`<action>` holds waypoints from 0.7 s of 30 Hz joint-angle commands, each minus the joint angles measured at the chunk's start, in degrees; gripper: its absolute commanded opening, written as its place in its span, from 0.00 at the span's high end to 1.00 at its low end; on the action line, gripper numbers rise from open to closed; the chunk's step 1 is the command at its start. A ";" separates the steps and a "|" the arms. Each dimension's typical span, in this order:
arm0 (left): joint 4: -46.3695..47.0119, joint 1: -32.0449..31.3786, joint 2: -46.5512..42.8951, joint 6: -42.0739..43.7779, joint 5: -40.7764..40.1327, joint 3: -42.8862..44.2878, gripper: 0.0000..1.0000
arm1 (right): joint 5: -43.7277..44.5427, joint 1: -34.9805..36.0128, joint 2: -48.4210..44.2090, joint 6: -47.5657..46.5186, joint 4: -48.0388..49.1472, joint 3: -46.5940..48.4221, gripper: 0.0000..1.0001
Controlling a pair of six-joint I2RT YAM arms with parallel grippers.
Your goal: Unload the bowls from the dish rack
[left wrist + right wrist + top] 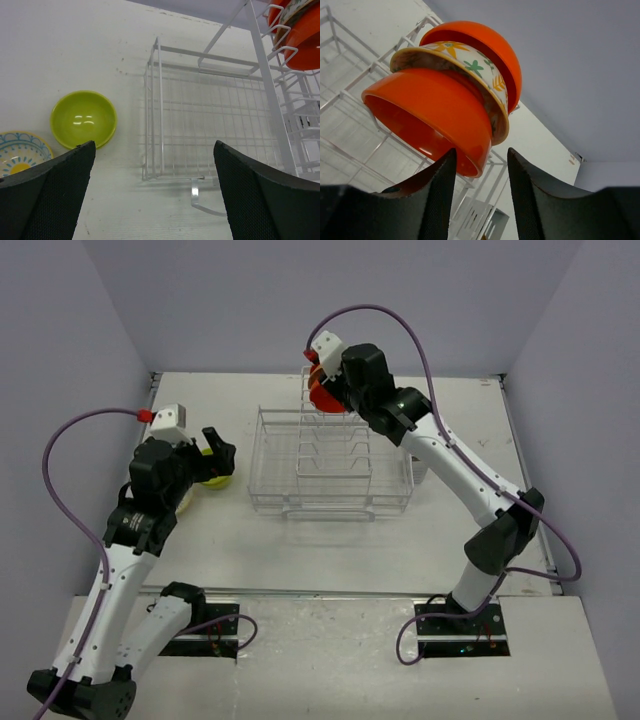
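The white wire dish rack [330, 465] stands mid-table. At its back, three bowls stand on edge in the slotted section: a near orange-red bowl [430, 115], a cream flower-patterned bowl [465, 65] and a far orange-red bowl [485, 45]. They show as one orange patch in the top view [322, 392]. My right gripper [482, 185] is closing, and the near orange bowl's lower rim sits between its fingers. My left gripper [155, 200] is open and empty, left of the rack [210, 115]. A lime-green bowl [83, 119] sits upright on the table beside it.
A cream bowl with a blue and yellow pattern [20, 152] sits on the table left of the lime-green bowl. The grey cutlery cup [485, 220] hangs on the rack's right side. Grey walls close in the table at the back and sides.
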 commanded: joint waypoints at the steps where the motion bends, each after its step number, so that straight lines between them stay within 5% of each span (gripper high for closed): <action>1: -0.37 -0.19 -1.99 4.45 -3.67 -0.26 0.00 | 1.11 0.31 0.51 -1.44 2.69 1.79 0.55; 7: -1.07 -0.19 -1.73 5.34 -5.34 1.06 0.00 | 3.04 0.48 2.09 -2.32 6.83 -1.29 0.75; 21: -3.18 -0.19 -3.22 4.99 -7.45 5.89 0.00 | 7.00 1.80 -2.39 -1.97 14.64 -10.07 0.99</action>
